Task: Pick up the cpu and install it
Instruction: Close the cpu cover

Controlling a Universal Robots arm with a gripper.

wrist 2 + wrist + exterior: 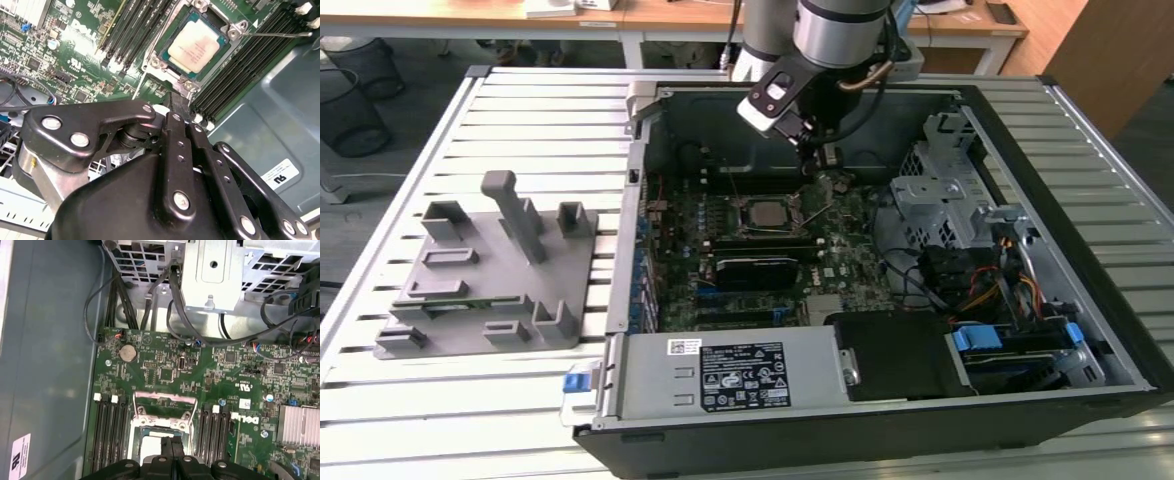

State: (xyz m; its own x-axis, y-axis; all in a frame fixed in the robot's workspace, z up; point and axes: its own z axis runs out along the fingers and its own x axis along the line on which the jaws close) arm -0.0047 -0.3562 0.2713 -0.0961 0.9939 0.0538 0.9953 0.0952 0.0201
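On the slatted table (520, 100), inside the open case (854, 440), you find the cpu (196, 46) seated flat in its socket (172, 73), just beside the gripper (176, 102), whose fingers meet, empty.

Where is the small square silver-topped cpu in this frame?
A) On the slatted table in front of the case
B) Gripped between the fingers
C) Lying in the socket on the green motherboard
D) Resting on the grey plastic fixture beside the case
C: the small square silver-topped cpu lies inside the metal socket frame on the green motherboard, with the gripper next to the socket and off the chip.
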